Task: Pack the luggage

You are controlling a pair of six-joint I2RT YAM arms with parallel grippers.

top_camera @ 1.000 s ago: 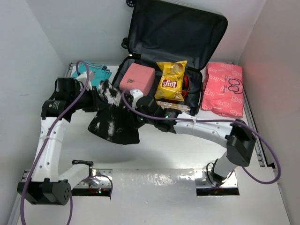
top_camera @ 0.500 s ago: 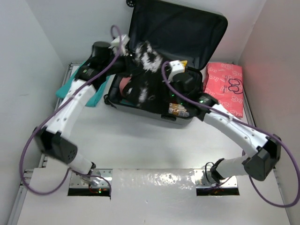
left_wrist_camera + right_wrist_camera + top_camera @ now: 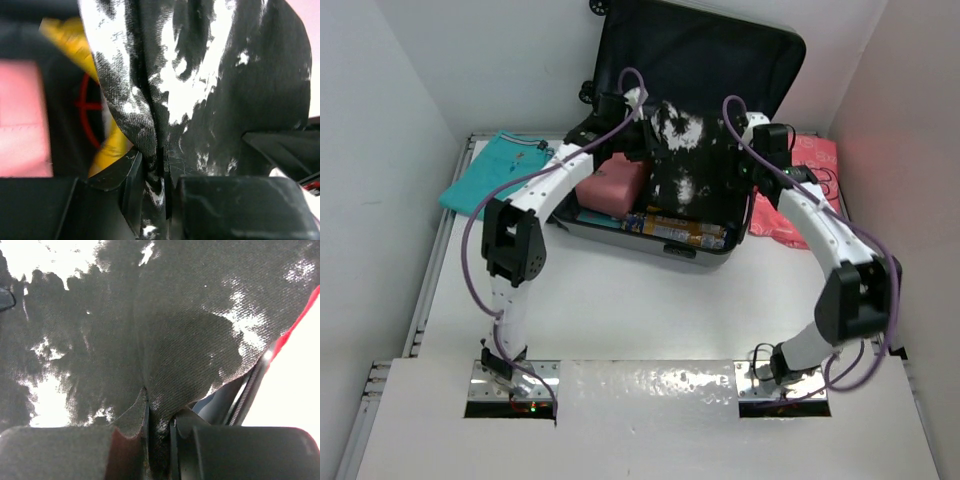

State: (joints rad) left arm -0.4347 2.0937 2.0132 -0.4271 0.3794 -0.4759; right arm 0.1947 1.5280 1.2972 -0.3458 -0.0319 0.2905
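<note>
The luggage (image 3: pixel 720 60) lies open at the back of the table, its dark lid leaning against the wall. A black and white mottled garment (image 3: pixel 685 165) hangs spread over its open half. My left gripper (image 3: pixel 655 112) is shut on the garment's top left corner, my right gripper (image 3: pixel 732 135) on its right edge. The left wrist view shows the cloth (image 3: pixel 200 90) pinched in the left gripper (image 3: pixel 162 170). In the right wrist view the fabric (image 3: pixel 165 330) is clamped in the right gripper (image 3: pixel 159 425), near the case's zipper rim (image 3: pixel 245 390).
Inside the case lie a pink boxy pouch (image 3: pixel 615 183), snack bars (image 3: pixel 680 228) along the front wall and a yellow chip bag (image 3: pixel 65 45) behind the garment. A teal cloth (image 3: pixel 495 170) lies left of the case, a pink package (image 3: pixel 810 160) to its right.
Both arms have carried the garment from above the case's front left corner, back and to the right over the open case, and spread it out there.
</note>
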